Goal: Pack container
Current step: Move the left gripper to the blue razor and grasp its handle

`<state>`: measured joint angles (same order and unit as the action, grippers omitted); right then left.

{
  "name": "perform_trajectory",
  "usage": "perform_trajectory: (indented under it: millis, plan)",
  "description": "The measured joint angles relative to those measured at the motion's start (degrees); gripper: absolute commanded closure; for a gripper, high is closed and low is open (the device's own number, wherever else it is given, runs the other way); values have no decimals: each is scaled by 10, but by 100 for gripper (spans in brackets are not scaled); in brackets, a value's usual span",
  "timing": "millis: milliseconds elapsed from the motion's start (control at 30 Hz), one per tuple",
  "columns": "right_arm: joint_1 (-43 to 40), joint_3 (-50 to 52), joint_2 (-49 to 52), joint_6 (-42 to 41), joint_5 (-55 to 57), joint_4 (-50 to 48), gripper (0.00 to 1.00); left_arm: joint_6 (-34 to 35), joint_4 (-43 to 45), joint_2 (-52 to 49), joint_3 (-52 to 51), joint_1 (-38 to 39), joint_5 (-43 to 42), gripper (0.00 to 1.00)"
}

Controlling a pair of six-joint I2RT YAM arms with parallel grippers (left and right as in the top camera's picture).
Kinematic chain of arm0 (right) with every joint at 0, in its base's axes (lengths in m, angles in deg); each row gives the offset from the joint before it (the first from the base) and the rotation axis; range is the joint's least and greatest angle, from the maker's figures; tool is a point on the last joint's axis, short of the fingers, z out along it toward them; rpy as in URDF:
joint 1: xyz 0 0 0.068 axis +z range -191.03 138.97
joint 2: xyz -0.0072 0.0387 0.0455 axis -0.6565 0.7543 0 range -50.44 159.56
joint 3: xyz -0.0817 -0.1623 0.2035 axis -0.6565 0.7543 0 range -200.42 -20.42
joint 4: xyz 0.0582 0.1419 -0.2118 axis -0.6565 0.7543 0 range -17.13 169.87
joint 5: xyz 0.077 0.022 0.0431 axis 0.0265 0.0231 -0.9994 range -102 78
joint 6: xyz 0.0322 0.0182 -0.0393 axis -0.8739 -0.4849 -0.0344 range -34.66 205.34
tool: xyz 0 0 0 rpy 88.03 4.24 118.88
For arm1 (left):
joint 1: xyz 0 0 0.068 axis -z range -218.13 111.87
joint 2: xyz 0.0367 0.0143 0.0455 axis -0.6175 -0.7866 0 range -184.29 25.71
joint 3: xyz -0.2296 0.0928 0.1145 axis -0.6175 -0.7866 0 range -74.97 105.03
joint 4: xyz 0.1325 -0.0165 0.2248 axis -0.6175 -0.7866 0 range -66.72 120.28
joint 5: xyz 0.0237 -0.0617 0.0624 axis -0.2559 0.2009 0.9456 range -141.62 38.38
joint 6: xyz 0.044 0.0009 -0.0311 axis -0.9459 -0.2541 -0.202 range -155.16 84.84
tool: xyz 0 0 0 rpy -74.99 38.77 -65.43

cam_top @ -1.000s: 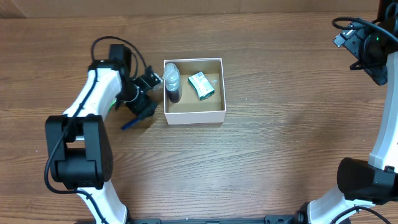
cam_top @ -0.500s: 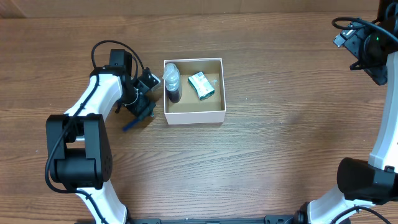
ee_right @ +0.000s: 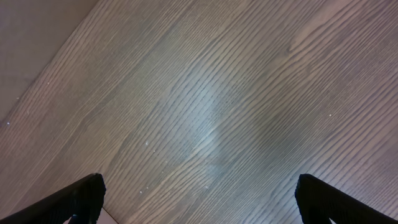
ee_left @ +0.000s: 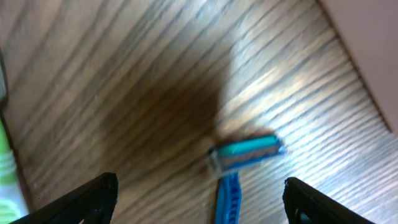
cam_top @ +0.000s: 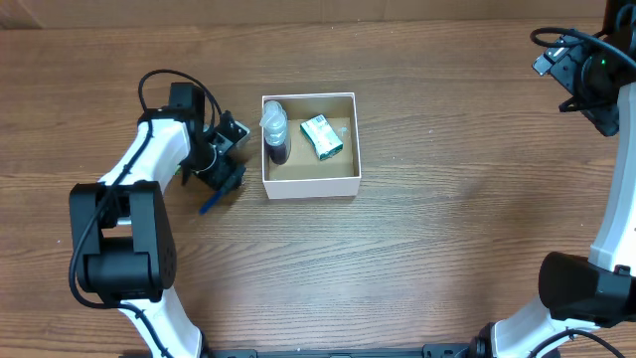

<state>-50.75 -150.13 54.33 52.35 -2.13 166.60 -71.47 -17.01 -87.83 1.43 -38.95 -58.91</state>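
The left claw [ee_left: 199, 191] hangs released, fingers spread wide. The razor [ee_left: 244, 154] lies flat on the table [ee_left: 124, 93] below, between the fingers, with its head ahead of the tips. The step in hand looks like the reach for the next item: the claw must drop and clench across the blue handle. Just beside the claw sits the box [cam_top: 310, 185], holding a bottle [cam_top: 274, 132] and a green packet [cam_top: 321, 136]. Well apart, the right claw [ee_right: 199, 193] hangs released.
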Motion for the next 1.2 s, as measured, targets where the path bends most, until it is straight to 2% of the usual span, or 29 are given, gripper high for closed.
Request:
perform_trajectory:
  millis: [133,300,333,367,433,500,700,900,1033,1200]
  plan:
    - [0,0,0,0,0,0,0,0,-12,0,-1,-16,0,13]
    - [0,0,0,0,0,0,0,-13,5,1,-29,-19,0,22]
    - [0,0,0,0,0,0,0,-15,14,3,-33,-19,1,27]
    - [0,0,0,0,0,0,0,-15,17,4,-35,-20,0,37]
    - [0,0,0,0,0,0,0,-17,32,7,-42,-20,2,63]
    - [0,0,0,0,0,0,0,-15,42,7,-43,-20,2,74]
    - [0,0,0,0,0,0,0,14,48,7,-45,-20,-3,81]
    - [0,0,0,0,0,0,0,122,48,7,-46,-20,-16,84]
    - [0,0,0,0,0,0,0,216,41,7,-46,-20,-22,96]
    - [0,0,0,0,0,0,0,264,31,7,-43,-20,-24,96]
